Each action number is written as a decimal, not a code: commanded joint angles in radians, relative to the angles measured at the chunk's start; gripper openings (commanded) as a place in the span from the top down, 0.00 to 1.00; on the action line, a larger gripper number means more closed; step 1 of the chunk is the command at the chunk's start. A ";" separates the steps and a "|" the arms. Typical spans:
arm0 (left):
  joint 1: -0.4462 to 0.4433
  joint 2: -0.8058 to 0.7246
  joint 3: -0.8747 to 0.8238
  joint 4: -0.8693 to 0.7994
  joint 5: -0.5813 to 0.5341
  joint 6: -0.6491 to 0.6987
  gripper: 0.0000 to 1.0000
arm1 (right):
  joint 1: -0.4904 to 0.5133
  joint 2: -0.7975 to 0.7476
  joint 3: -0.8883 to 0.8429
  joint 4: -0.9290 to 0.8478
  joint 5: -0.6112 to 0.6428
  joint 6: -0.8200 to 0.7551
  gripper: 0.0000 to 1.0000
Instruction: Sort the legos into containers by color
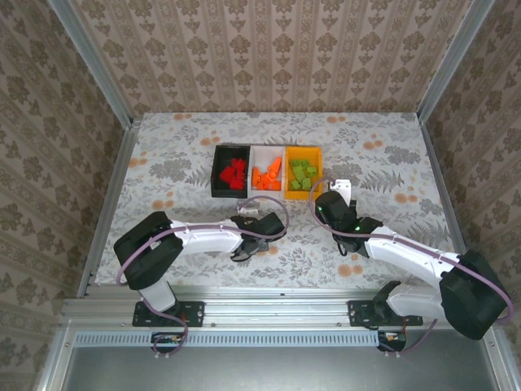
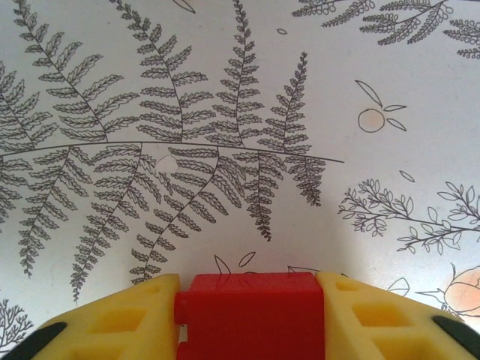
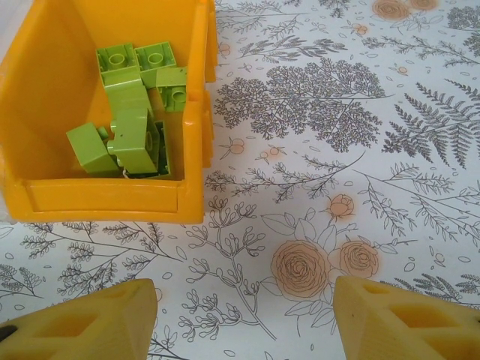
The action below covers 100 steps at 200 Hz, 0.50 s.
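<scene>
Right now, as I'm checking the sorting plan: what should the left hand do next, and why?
Probably lift and carry toward the black bin. The left hand is shut on a red brick, and that bin is where the other red bricks lie.

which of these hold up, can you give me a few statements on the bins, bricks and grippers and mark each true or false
1. The white bin sits between the black bin and the orange-yellow bin. True.
2. The left gripper is shut on a red brick. True.
3. The green bricks lie in the white bin. False: they lie in the orange-yellow bin.
4. The right gripper holds a green brick. False: its jaws stand open with nothing between them.
5. The black bin holds orange bricks. False: it holds red bricks.
</scene>
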 commanded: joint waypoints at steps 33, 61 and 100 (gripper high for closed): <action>0.001 -0.043 0.016 -0.021 -0.054 0.058 0.65 | -0.006 -0.009 -0.006 -0.007 0.019 0.010 0.35; 0.010 -0.108 0.029 -0.043 -0.096 0.114 0.65 | -0.005 -0.013 -0.005 -0.012 0.016 0.011 0.35; 0.068 -0.167 0.063 -0.088 -0.119 0.198 0.65 | -0.006 -0.006 -0.012 0.005 0.014 0.013 0.35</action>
